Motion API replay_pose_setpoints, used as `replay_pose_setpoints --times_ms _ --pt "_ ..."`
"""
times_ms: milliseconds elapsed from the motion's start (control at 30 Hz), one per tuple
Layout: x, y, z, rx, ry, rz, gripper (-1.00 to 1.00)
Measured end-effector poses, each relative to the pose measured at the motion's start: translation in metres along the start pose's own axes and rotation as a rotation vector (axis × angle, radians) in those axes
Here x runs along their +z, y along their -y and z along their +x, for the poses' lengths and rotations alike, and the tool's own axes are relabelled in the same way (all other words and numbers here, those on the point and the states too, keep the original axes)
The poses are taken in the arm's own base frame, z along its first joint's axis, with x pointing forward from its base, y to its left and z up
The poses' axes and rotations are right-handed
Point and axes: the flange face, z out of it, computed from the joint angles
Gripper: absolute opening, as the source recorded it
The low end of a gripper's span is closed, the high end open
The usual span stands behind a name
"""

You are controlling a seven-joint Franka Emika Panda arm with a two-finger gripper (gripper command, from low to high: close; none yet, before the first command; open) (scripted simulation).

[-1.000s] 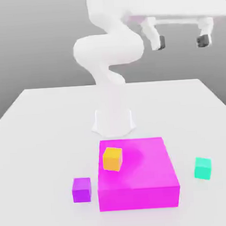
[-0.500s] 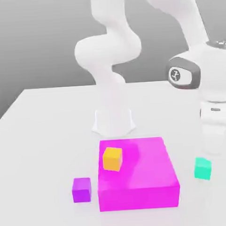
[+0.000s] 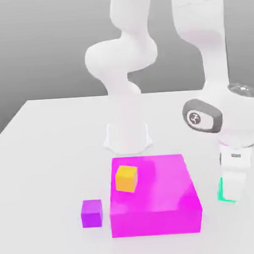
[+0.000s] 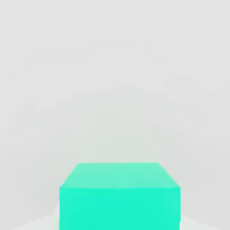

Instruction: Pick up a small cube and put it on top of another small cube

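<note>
The gripper [image 3: 232, 192] is down at the table on the exterior view's right, over the small teal cube [image 3: 221, 191], whose edge peeks out beside the white hand; the fingers themselves are hidden, so whether they are closed on the cube I cannot tell. The hand view shows the teal cube [image 4: 120, 197] close up. The orange-yellow cube [image 3: 126, 179] sits on the big magenta block [image 3: 160, 201], with a purple cube [image 3: 91, 213] just beside that block

Exterior view facing the arm's base across the table [image 3: 50, 134], hand view close above teal cube [image 4: 120, 197], shared.
</note>
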Motion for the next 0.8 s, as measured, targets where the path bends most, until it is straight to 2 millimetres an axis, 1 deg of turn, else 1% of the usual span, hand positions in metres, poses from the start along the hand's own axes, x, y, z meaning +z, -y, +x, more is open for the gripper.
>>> replay_pose_setpoints --times_ms 100,133,167,200,267,367,500,633,667,700,800 --pt "-0.03 -0.002 -0.001 0.003 0.0 -0.001 -1.0" --pt "-0.04 -0.013 0.0 0.036 -0.001 -0.003 -1.0" --pt "-0.049 -0.03 0.002 0.085 -0.001 -0.006 -1.0" --pt "-0.058 -0.052 0.003 0.149 -0.001 -0.008 -1.0" --pt "-0.076 -0.092 0.0 0.268 -0.002 -0.012 -1.0" --pt "-0.101 -0.132 -0.012 0.399 -0.002 -0.015 -1.0" --pt "-0.131 -0.192 -0.039 0.61 -0.001 -0.012 -1.0" --pt "-0.157 -0.243 -0.078 0.825 0.0 -0.002 -1.0" --pt "-0.16 -0.253 -0.087 0.871 0.0 0.001 -1.0" --pt "-0.156 -0.258 -0.091 0.894 0.001 0.003 -1.0" --pt "-0.129 -0.262 -0.094 0.914 0.0 0.003 -1.0"
